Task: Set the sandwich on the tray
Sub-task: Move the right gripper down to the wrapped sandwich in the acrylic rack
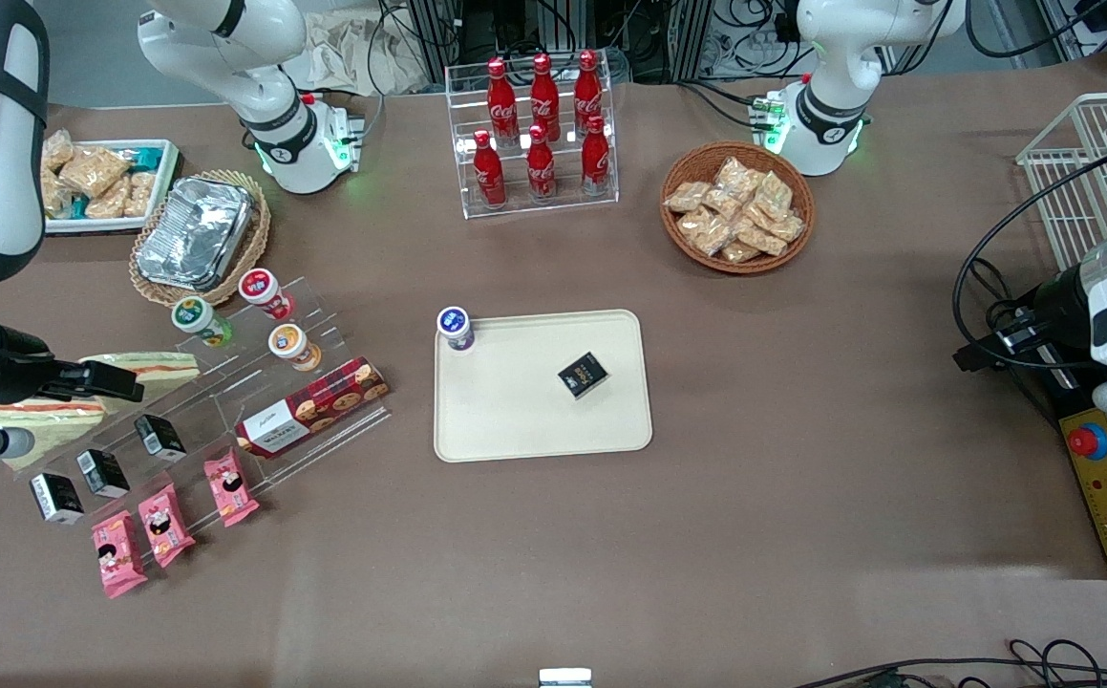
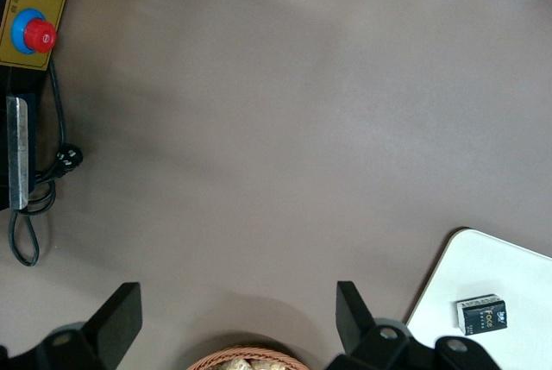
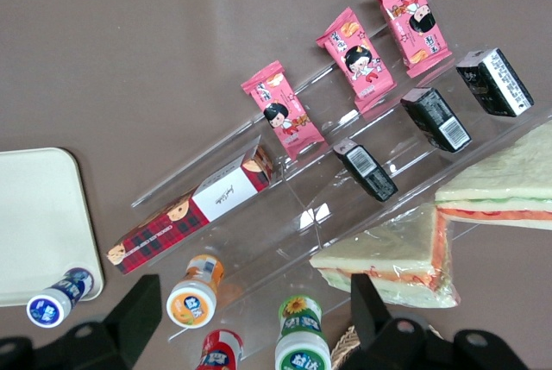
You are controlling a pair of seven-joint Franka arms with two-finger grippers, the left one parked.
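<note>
My hand [image 3: 250, 318] hangs above the clear display rack [image 3: 345, 206], fingers spread wide and holding nothing. The sandwich [image 3: 392, 258] lies on the counter [image 3: 155, 51] just beside that rack, well apart from the tray [image 1: 534, 401], which sits in the middle of the table.

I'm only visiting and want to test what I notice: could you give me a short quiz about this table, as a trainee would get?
1. True or false: a sandwich already lies on the tray.
2. What lies on the tray? A: a black box. B: a cola bottle. C: a pink snack packet.
3. Fill in: the gripper hangs high above the two sandwich wedges, toward the working arm's end of the table, with its jaws ____.

Key: 1 false; 2 A; 3 open.
</note>
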